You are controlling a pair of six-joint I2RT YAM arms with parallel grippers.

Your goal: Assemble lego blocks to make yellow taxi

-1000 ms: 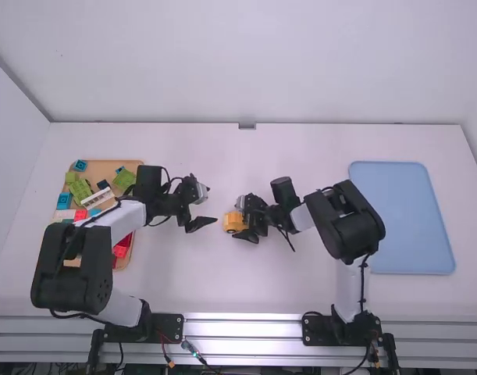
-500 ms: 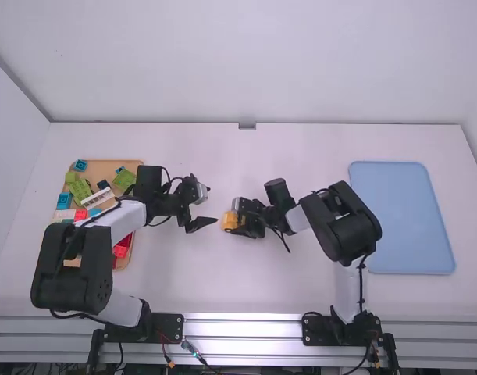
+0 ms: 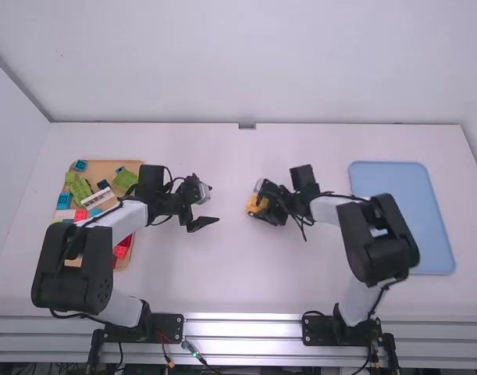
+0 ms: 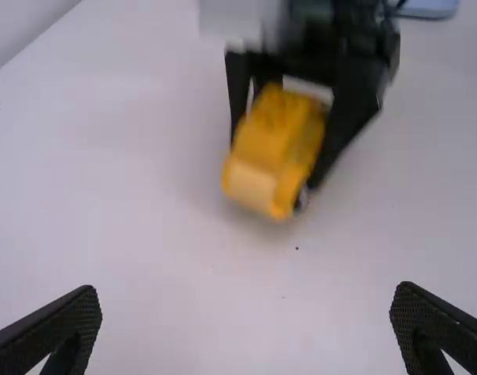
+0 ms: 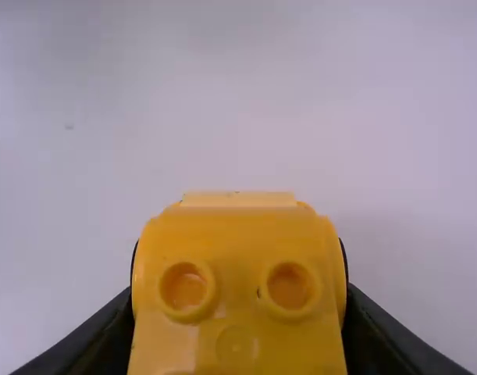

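The right pincer (image 5: pixel 239 295) is clasping the taxi (image 4: pixel 271 144) between its fingers; the left pincer (image 4: pixel 246 303) is gaping wide, holding nothing. Tray-bound (image 3: pixel 390 176), carrying well likely means gripping firmly without squeezing bricks apart.

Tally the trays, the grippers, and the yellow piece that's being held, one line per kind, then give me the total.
Trays: 2 (blue tray, tan tray)
Grippers: 2 (left gripper, right gripper)
Held yellow piece: 1
Total: 5
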